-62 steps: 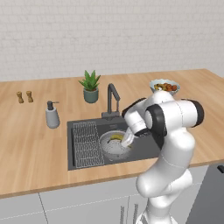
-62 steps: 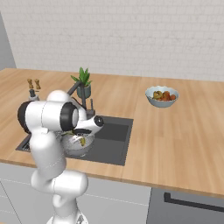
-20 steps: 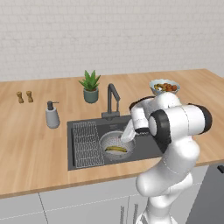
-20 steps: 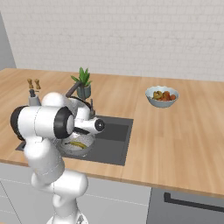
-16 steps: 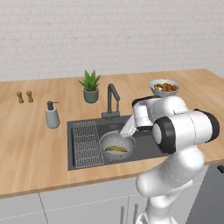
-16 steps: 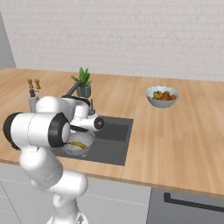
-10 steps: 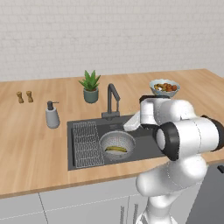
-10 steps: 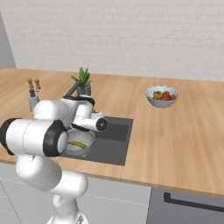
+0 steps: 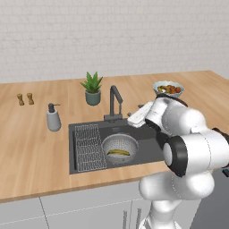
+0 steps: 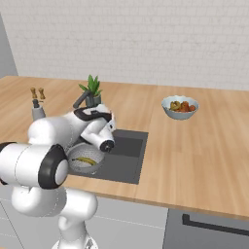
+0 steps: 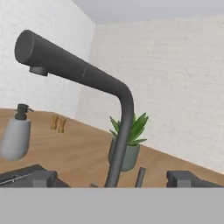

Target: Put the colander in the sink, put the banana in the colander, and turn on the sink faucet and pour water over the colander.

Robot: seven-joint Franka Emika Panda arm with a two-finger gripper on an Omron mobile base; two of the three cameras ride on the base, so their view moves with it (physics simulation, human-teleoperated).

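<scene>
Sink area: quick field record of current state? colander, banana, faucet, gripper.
colander: in the sink, beside the wire rack; colander
banana: lying inside the colander
faucet: behind the basin, spout over it, no water visible
gripper: raised near the faucet, hand view looks at its stem; open or shut unclear
done: colander placed, banana in
left: turn on faucet
</scene>
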